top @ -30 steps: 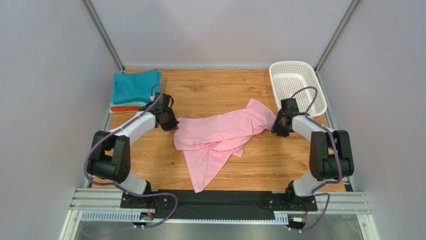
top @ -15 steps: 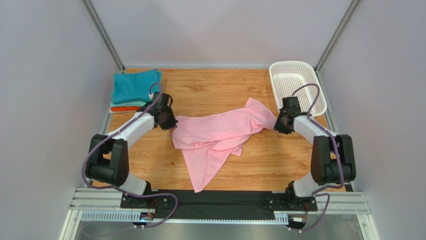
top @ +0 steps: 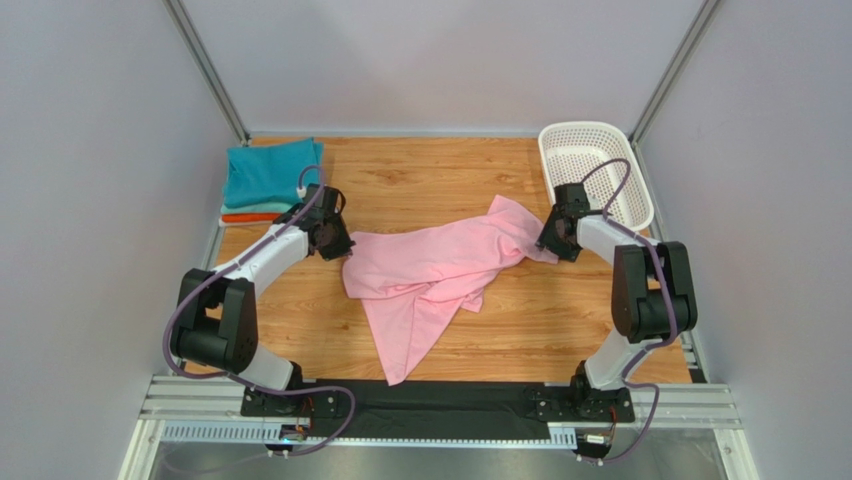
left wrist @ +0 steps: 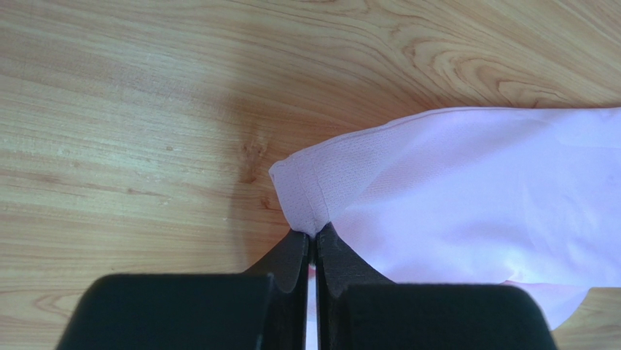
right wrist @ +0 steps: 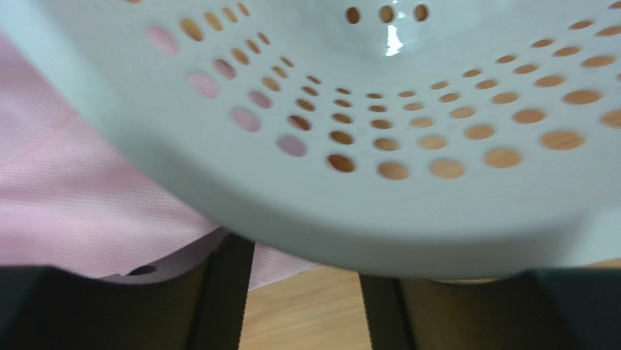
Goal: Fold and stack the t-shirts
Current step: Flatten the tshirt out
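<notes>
The pink t-shirt lies crumpled on the bench, left of the white basket, with its right end close by the basket's near corner. The left hand is clenched on the hemmed corner farthest from the basket. The right hand is released, fingers apart, close against the basket's perforated wall. A folded teal t-shirt is stacked over an orange one, well apart from the basket.
</notes>
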